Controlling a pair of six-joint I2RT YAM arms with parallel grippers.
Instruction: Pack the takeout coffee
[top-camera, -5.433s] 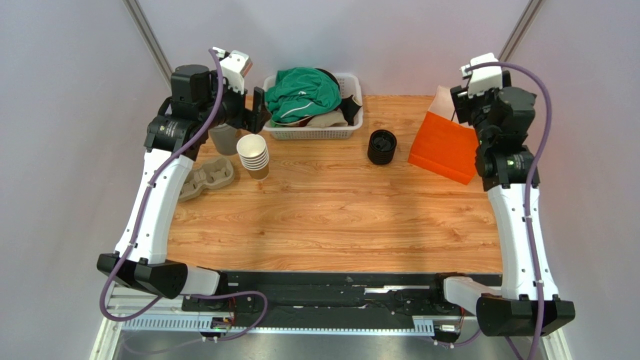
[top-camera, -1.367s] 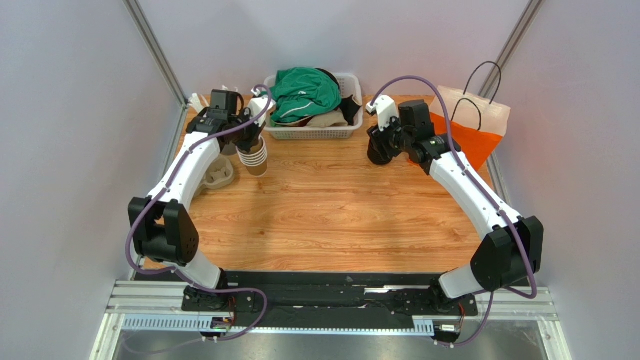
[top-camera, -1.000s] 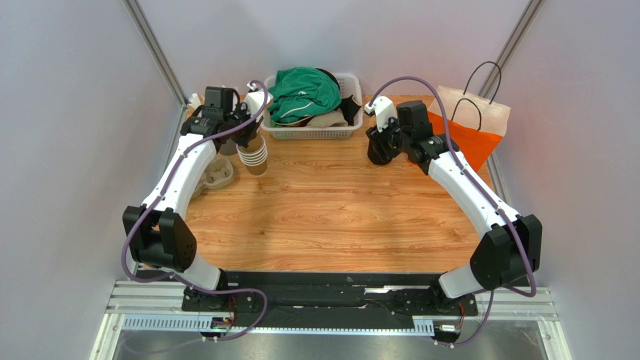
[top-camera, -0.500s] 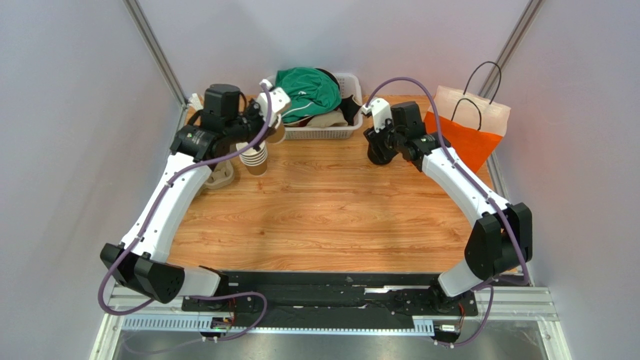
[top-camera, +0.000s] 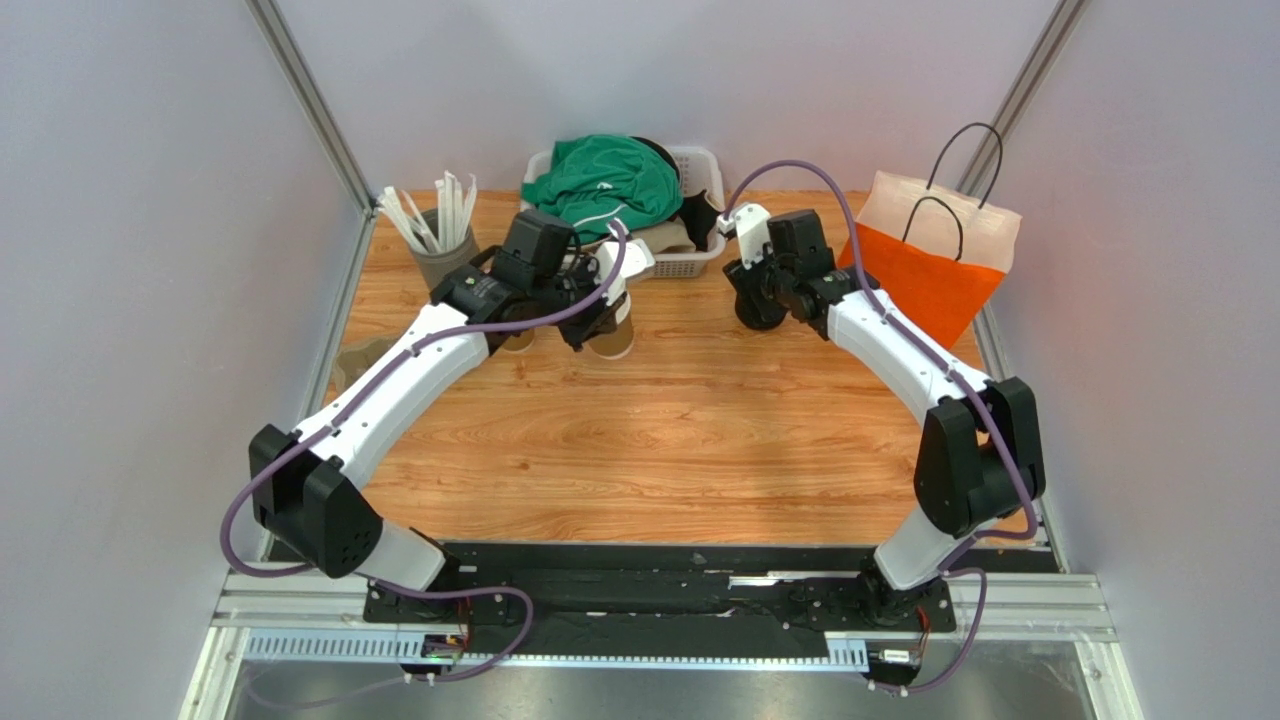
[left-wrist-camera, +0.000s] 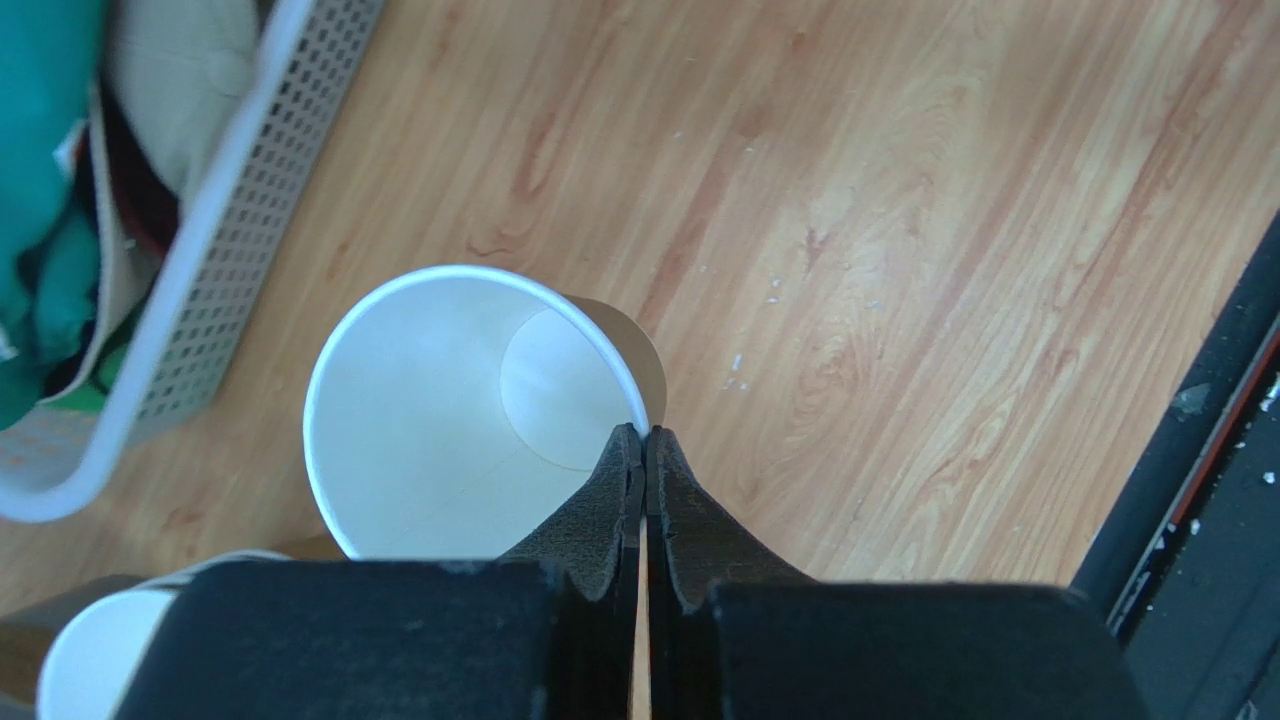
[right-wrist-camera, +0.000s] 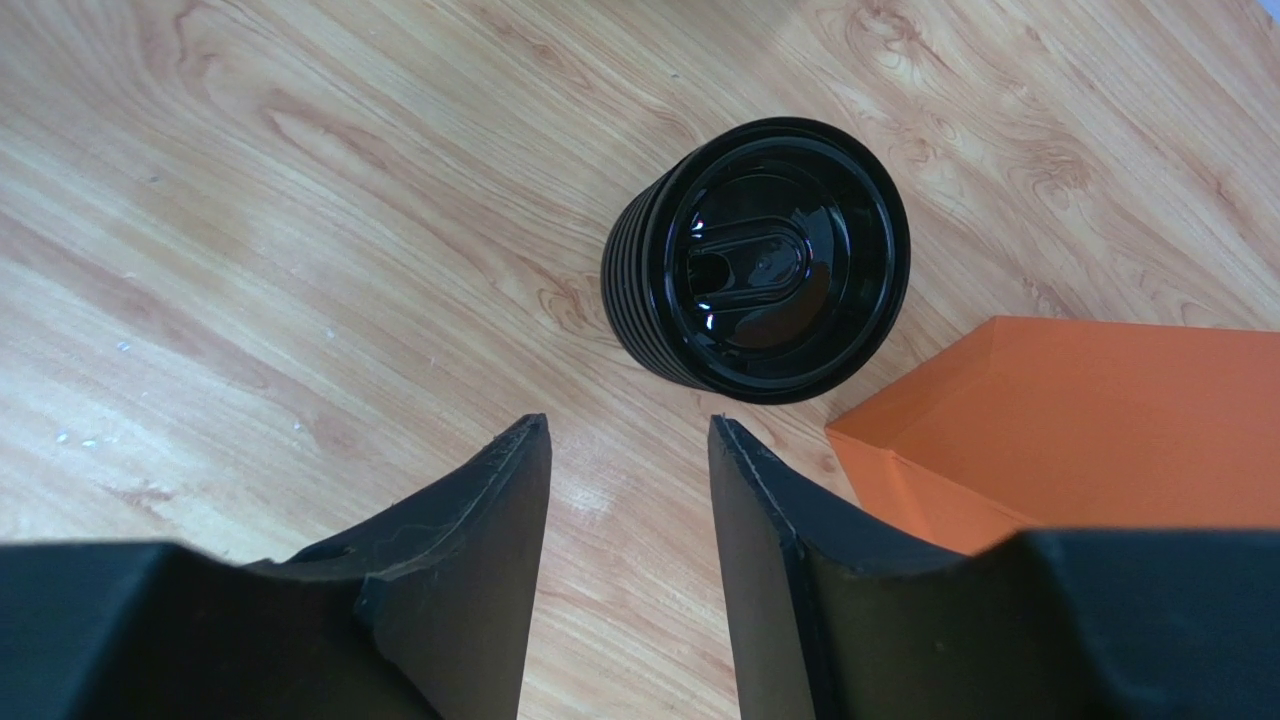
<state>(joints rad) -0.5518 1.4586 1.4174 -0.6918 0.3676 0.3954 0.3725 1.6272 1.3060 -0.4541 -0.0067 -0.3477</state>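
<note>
– Kraft cup (left-wrist-camera: 451, 405) is coming off the pile, op: your left gripper (left-wrist-camera: 646, 446) is pinching its rim, jaws shut tight, one finger inside & one outside.
– Where's it sitting now?
– You're holding it in front of the white basket (left-wrist-camera: 226, 255), just beside the cup stack (left-wrist-camera: 83, 675) it was on a sec ago. The L arm is swinging it toward the middle of the table (left-wrist-camera: 902, 225). It's not resting on the wood but hanging clear above.
– And the R side?
– Your right gripper (right-wrist-camera: 624, 450) is hovering w/ jaws apart, gripping nothing, and the black lid stack (right-wrist-camera: 756, 258) is lying just ahead of its tips. A few secs back it was up by the orange bag (right-wrist-camera: 1082, 405); now it's lining up on the lids.
– So what's that meaning for the job?
– You're still lacking a takeout coffee as such: the cup's open, no lid on. I'm reading this as separation done, lidding coming next, bagging after. The bag's standing just past the lids, so you're not facing a long carry.
</note>
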